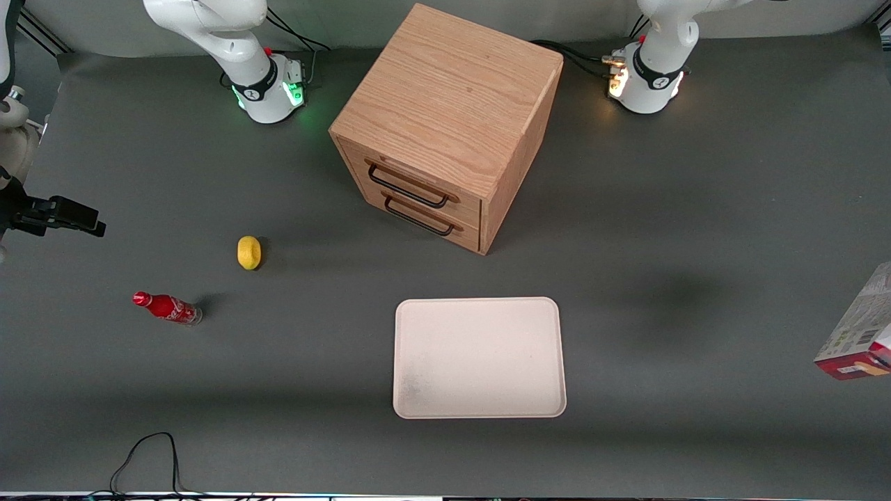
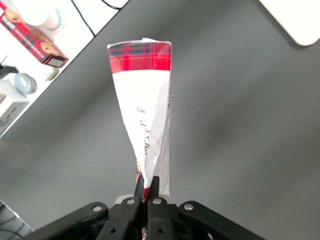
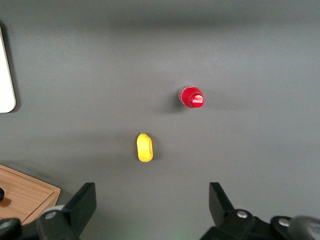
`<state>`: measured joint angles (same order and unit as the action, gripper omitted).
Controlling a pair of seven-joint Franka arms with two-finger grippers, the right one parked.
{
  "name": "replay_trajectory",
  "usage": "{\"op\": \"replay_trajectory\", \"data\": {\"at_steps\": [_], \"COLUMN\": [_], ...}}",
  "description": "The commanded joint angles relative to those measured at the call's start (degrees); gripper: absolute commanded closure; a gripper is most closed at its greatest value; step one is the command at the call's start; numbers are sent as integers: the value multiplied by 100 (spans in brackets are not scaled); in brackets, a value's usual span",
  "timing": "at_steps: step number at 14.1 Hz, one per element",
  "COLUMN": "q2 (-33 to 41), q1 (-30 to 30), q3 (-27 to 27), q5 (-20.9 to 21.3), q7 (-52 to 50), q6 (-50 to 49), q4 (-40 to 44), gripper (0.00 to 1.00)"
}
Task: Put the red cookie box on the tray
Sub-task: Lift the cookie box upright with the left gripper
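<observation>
My gripper is shut on the red cookie box, pinching one thin end of it. The box, with a red tartan band and a white panel, stretches away from the fingers and hangs above the dark table. In the front view only part of the red cookie box shows, tilted, at the working arm's end of the table; the gripper itself is outside that view. The cream-white tray lies flat and bare near the front camera, well apart from the box. One corner of the tray appears in the wrist view.
A wooden drawer cabinet stands farther from the camera than the tray. A yellow lemon and a small red soda bottle lie toward the parked arm's end. A black cable loops at the table's front edge.
</observation>
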<state>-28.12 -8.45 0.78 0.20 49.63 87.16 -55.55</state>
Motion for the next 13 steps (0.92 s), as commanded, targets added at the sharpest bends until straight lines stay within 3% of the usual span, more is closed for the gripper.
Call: {"op": "replay_trajectory", "data": {"at_steps": [1, 3, 10, 13], "q2": [157, 192, 61, -123], "q1": [368, 826, 2627, 3155], "q3": [-86, -87, -87, -166], "q5": [-29, -11, -46, -46], "q7": [-1135, -2031, -6934, -8150], "q6": [-208, -269, 230, 468], "q4": [26, 26, 53, 44], "gripper": [100, 100, 100, 100]}}
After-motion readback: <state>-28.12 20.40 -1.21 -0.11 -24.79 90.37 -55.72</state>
